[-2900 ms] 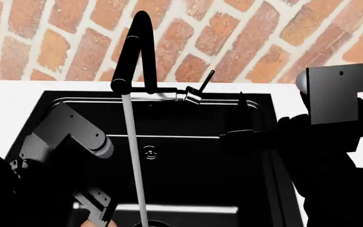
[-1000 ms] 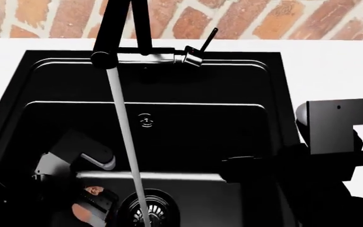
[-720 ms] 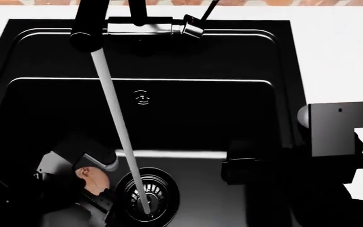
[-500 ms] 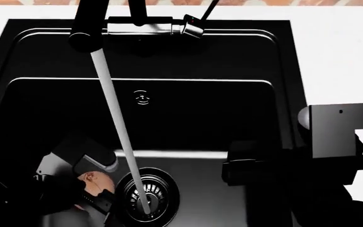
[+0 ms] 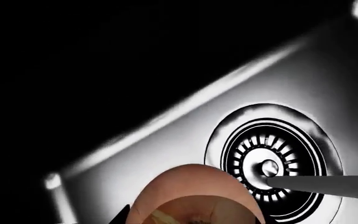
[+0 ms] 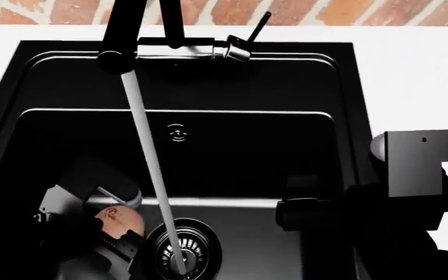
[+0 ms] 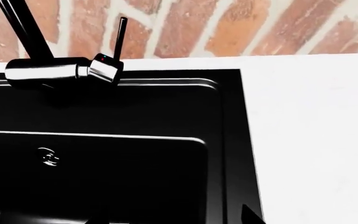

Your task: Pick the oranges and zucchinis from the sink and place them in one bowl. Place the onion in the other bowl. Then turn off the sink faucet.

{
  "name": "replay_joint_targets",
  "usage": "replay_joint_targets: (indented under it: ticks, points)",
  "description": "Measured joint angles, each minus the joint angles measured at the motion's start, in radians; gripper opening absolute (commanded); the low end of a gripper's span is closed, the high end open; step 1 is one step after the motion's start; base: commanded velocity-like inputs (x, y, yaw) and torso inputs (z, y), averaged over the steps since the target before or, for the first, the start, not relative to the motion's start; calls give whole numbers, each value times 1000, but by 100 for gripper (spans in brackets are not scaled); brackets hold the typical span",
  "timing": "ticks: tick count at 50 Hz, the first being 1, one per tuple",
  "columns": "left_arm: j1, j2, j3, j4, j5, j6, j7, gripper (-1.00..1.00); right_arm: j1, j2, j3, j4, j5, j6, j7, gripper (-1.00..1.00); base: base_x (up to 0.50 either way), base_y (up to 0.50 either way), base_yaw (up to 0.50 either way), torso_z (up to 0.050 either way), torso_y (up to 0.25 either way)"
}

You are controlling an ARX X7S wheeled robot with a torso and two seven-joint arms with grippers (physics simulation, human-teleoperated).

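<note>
Beside the drain (image 6: 184, 252) on the sink (image 6: 340, 140) floor, the left gripper (image 6: 119, 242) looks clenched around the onion (image 6: 121, 220), so lifting it seems next; the right gripper's (image 6: 305, 207) state I cannot tell.

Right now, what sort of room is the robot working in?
Most likely a kitchen, simulated. A deep black sink is set into a white countertop, its faucet running water onto the drain, with a brick wall behind. An onion is held in the left gripper.
</note>
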Motion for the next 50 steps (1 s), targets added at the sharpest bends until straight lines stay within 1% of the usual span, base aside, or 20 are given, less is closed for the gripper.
replay_joint_targets:
  ticks: [17, 44, 50]
  points:
    - [-17, -35, -13, 114, -27, -28, -30, -100, -10, 4, 5, -2, -4, -7, -1, 100, 0, 0, 0, 0, 151]
    - [-30, -57, -29, 163, -52, -46, -47, -100, -20, 10, 14, -9, -8, -15, -4, 100, 1, 0, 0, 0, 145]
    - [-29, -63, -36, 168, -57, -41, -44, -100, -16, 11, 17, -11, -9, -10, -1, 100, 0, 0, 0, 0, 43]
